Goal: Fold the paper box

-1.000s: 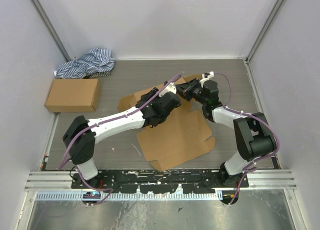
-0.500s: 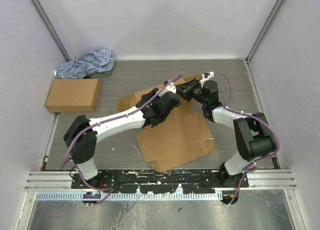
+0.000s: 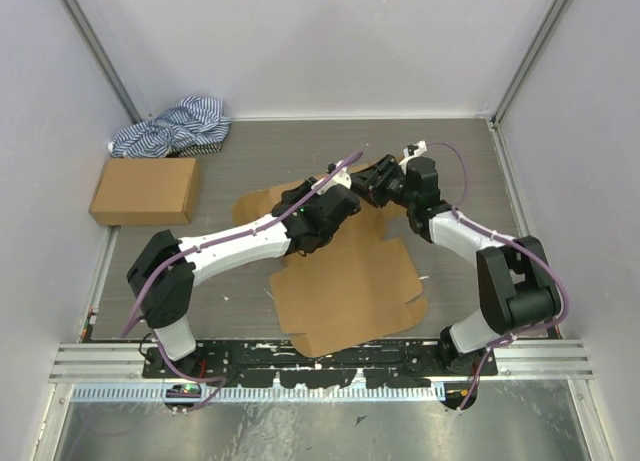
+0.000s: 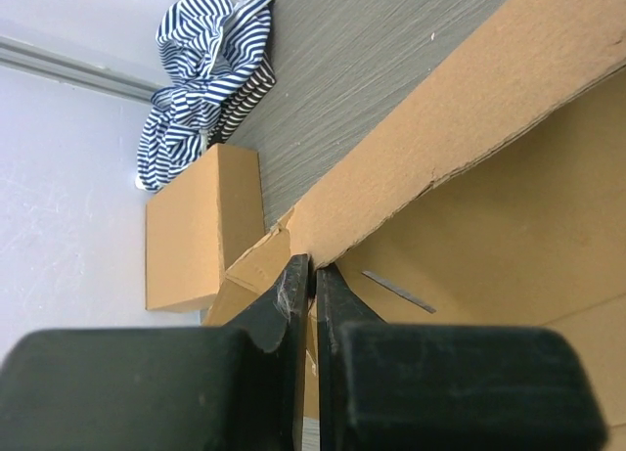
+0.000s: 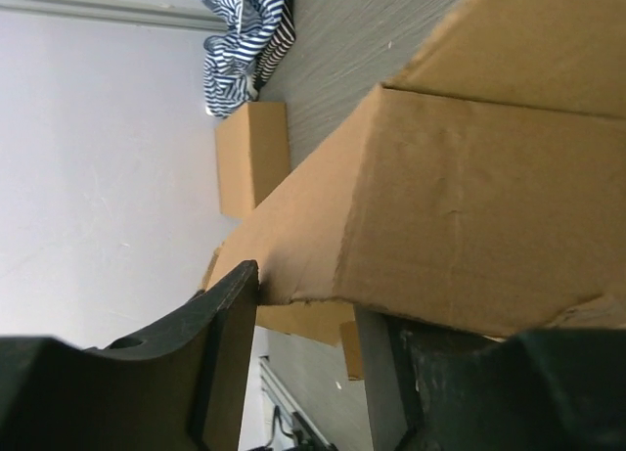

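Nearest me, the flat front panel of the paper box [image 3: 345, 291] lies on the table [image 3: 460, 171] between the two arm bases. Compared with a second ago it has swung slightly, so its near edge now runs more squarely across. Just beyond it, at the middle of the table, both arms meet over the raised back wall of the box. The left gripper [image 4: 313, 275] has closed down on the thin top edge of that wall, and its wrist view shows the two fingers pinched almost together with the cardboard caught between them. The right gripper [image 5: 303, 299] has just let go: its jaws now stand apart, loosely straddling the folded wall instead of clamping it, and its elbow has dropped back toward me. I judge this a handover, with the left side holding the fold upright and the right freed to reach for a side flap or tab. Farther off at the left, the sealed brown carton [image 3: 146, 190] and the striped cloth [image 3: 175, 127] sit exactly where they were.
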Controlling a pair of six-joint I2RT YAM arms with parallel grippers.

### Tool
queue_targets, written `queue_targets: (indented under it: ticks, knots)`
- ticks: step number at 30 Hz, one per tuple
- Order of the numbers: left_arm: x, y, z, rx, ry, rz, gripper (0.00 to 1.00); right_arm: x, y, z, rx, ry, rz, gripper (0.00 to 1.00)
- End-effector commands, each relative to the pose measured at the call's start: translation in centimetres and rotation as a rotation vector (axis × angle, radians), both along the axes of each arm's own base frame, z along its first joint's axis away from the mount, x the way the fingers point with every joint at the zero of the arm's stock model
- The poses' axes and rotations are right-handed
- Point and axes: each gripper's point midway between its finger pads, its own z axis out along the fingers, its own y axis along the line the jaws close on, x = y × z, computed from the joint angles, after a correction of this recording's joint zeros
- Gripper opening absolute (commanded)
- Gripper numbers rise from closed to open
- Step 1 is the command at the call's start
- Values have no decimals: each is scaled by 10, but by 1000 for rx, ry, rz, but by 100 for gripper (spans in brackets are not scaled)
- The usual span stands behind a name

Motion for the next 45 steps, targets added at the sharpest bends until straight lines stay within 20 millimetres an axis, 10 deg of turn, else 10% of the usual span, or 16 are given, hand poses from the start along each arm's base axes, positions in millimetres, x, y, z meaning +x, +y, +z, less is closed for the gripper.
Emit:
queue_targets:
  ticks: [1,8,13,18,27,36,45]
  knots:
    - [0,4,7,-9,-34,22,10,-8,-16,35,-159,-99,6,49]
    - [-1,11,15,17,-64,48,8,-17,-68,60,-404,-162,-114,52]
    - [-4,17,26,0,-92,54,6,-7,-140,72,-454,-157,-292,52]
    - [-12,24,37,-23,-115,38,6,21,-193,46,-538,-116,-363,45]
    - [-22,17,42,-25,-134,-13,5,63,-188,-16,-593,-192,-150,39]
    - [-26,14,44,-18,-147,-29,5,94,-198,-38,-548,-225,-118,38]
    - [-27,15,40,11,-149,-25,5,76,-153,-47,-359,-316,129,36]
